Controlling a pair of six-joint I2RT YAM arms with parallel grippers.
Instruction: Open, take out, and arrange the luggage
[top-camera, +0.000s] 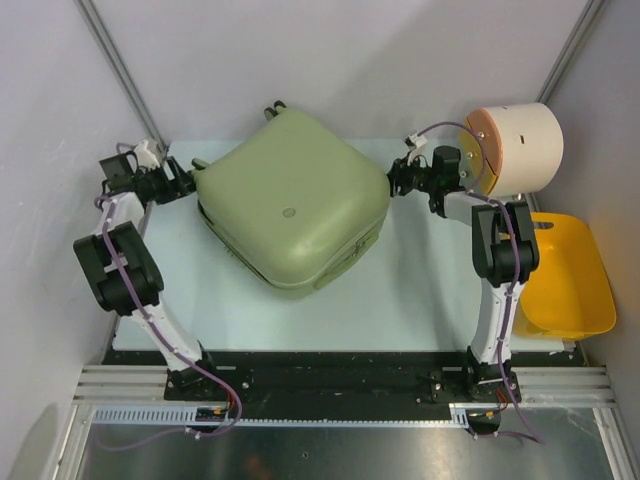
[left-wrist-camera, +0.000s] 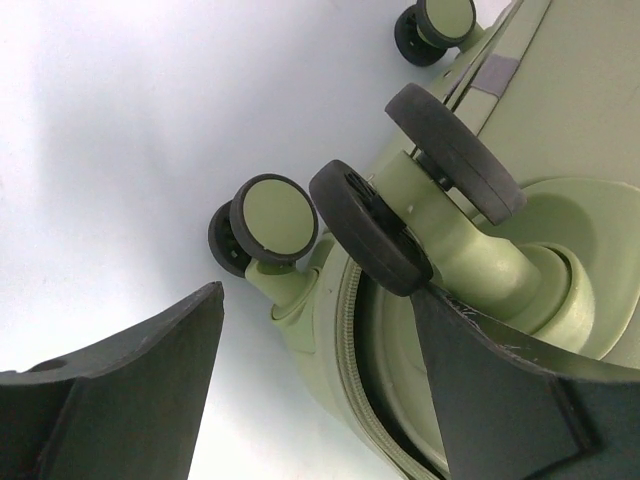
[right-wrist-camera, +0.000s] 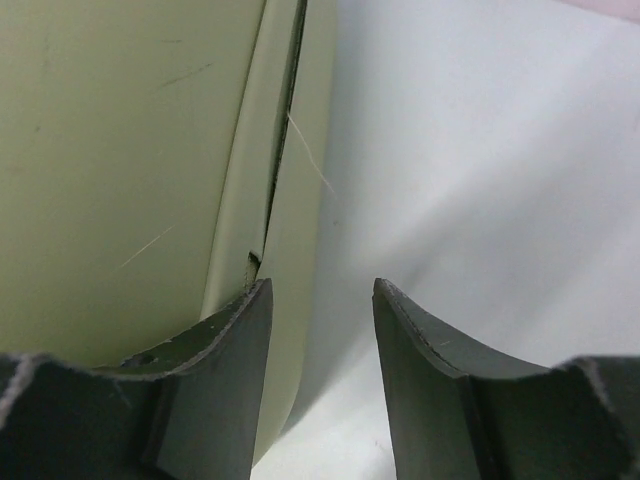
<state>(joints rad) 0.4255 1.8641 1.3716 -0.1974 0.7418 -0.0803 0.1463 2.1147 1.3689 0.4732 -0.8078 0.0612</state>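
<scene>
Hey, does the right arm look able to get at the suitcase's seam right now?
Probably yes. The right tool sits at the corner of the suitcase, right beside the seam, with nothing between them.

Luggage (top-camera: 290, 200) lies on table (top-camera: 410, 300), basket (top-camera: 572, 290) at right.

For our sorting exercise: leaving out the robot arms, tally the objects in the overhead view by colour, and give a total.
Sage green: 1, the suitcase
Cream: 1, the drum
Yellow: 1, the basket
Total: 3
</scene>
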